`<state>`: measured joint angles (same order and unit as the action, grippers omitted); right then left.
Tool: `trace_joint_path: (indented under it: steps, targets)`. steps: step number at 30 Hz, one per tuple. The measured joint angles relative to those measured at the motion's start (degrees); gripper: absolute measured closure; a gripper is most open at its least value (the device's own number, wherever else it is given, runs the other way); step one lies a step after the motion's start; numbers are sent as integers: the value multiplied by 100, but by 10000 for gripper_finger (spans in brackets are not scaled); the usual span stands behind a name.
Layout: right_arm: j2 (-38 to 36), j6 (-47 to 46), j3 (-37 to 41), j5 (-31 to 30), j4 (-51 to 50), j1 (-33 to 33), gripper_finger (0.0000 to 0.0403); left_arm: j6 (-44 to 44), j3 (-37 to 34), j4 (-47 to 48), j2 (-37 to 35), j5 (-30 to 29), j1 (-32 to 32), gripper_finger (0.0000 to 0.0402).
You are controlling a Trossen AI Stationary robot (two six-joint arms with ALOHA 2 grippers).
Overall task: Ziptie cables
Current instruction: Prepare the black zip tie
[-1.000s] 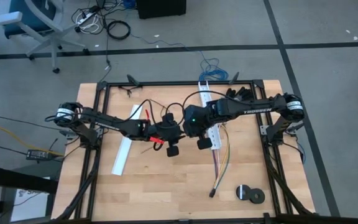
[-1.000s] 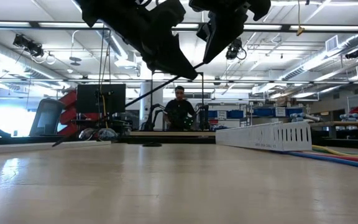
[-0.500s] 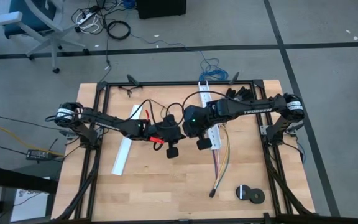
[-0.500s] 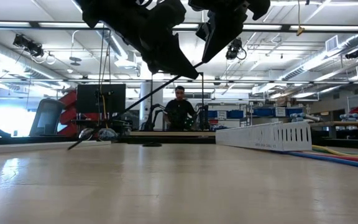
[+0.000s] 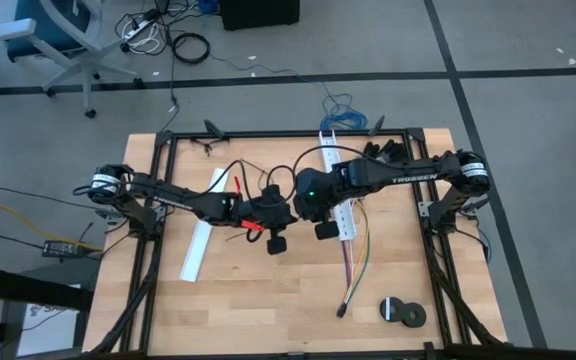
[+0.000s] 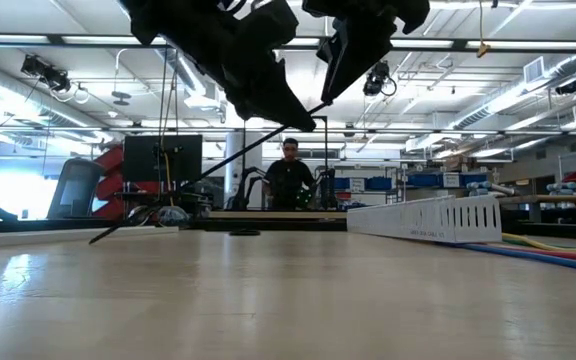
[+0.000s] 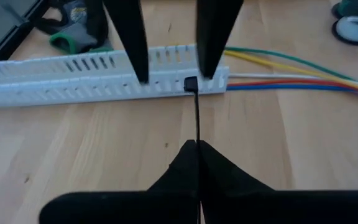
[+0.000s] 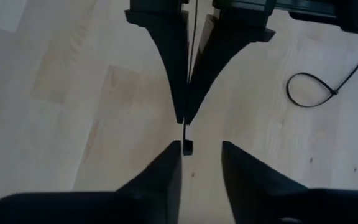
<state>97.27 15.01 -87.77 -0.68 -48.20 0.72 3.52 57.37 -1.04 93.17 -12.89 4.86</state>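
A thin black ziptie (image 7: 197,115) hangs in the air over the middle of the table, and my left gripper (image 7: 197,147) is shut on its strip. Its small head (image 8: 187,147) lies between the fingers of my open right gripper (image 8: 202,149), close to one of them; I cannot tell whether it touches. The long tail (image 6: 198,180) slants down toward the table. The cables (image 5: 356,250), yellow, blue, red and green wires, lie flat on the wood under my right arm. Another ziptie (image 8: 312,87), looped, rests on the table. My left gripper pinches the ziptie's strip (image 7: 197,138) between its two shut fingers, a short way behind the head. The fingers slant down from the table's left side and lie along the strip. The head end sticks out past the fingertips, and the ziptie hangs clear of the table.
A white slotted channel (image 7: 92,78) lies beside the cables beneath my right arm; a second white channel (image 5: 200,235) lies at the left. Tape rolls (image 5: 401,312) sit near the front right. A black frame (image 5: 288,135) borders the table. A person (image 6: 289,175) stands far behind.
Both arms have kept their places. In the low view the ziptie's long tail has swayed a little, its free end swinging toward the right and back.
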Motion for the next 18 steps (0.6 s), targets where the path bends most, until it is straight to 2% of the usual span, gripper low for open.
trace_joint_path:
  steps: [3,8,13,18]
  targets:
    - [-84,-147,0,-477,-216,-17,265,55,-116,14,0,-240,0,400]
    - [-361,-838,0,-1360,-1305,-21,245,292,-452,-330,0,-427,0,401]
    - [-590,-1975,100,-1328,-2077,50,248,287,-991,-2051,0,-443,39,401]
    - [-864,-2619,723,-1322,-2142,454,256,317,-1635,-3844,0,-387,39,401]
